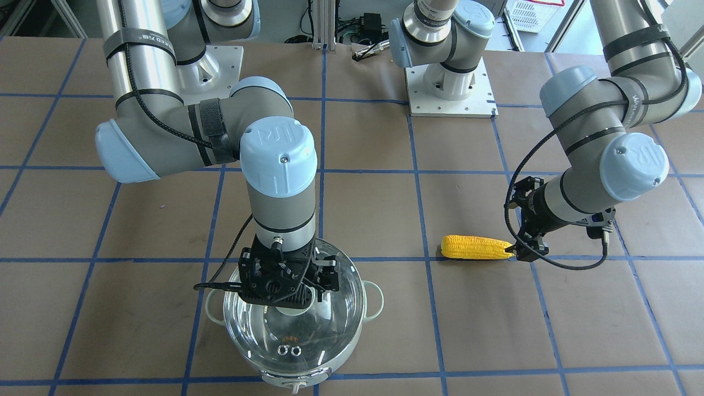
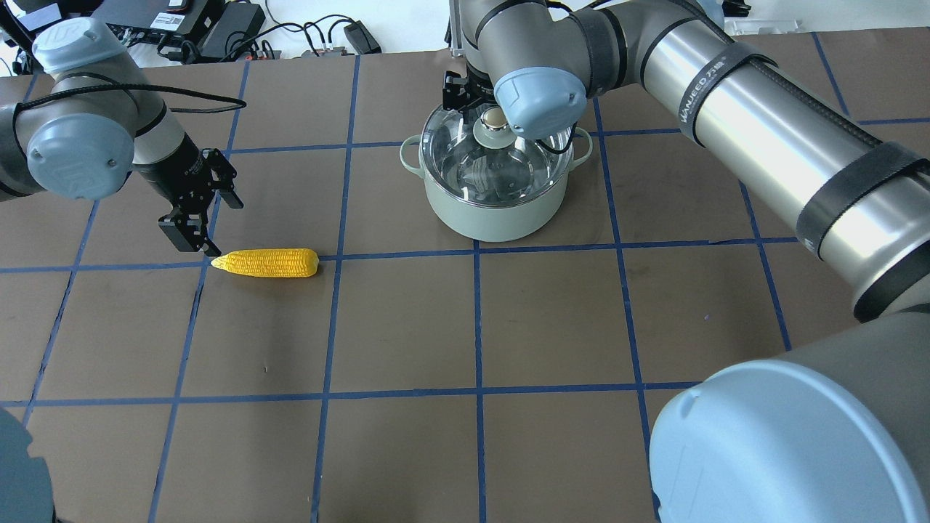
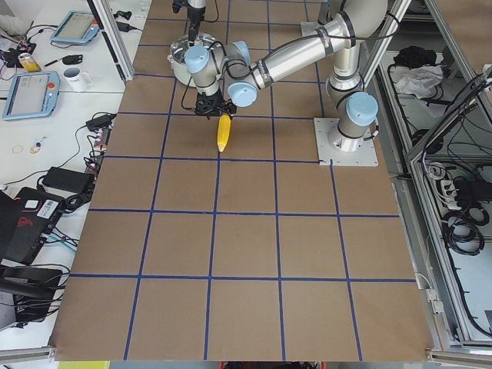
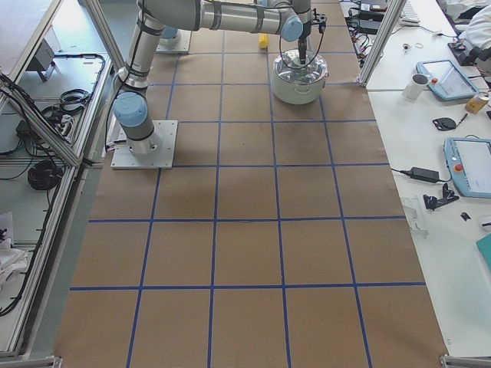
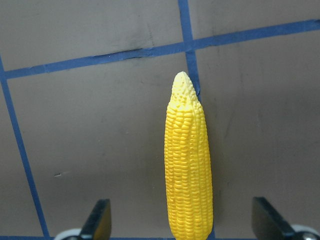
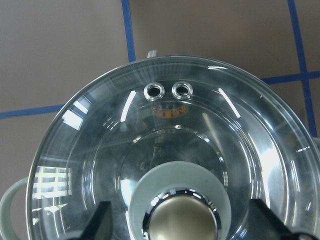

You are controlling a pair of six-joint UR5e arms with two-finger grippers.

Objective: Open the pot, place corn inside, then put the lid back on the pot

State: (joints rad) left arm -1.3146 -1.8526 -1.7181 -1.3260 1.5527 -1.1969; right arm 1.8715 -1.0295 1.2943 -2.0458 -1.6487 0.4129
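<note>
The mint-green pot (image 2: 494, 214) stands on the table with the glass lid (image 2: 508, 167) on it. My right gripper (image 6: 181, 222) is open above the lid, one finger on each side of the gold-beige knob (image 6: 182, 220), not closed on it. It also shows in the front view (image 1: 289, 280). The yellow corn (image 2: 269, 262) lies flat on the table, apart from the pot. My left gripper (image 2: 203, 218) is open and empty, well above the corn. In the left wrist view the corn (image 5: 189, 165) lies between the two open fingers (image 5: 100, 220).
The table is brown with a blue tape grid. The two arm base plates (image 1: 451, 88) are at the robot's side. Cables and power bricks (image 2: 218, 29) lie beyond the table's far edge. The right arm's long link (image 2: 763, 138) reaches over the table's right half.
</note>
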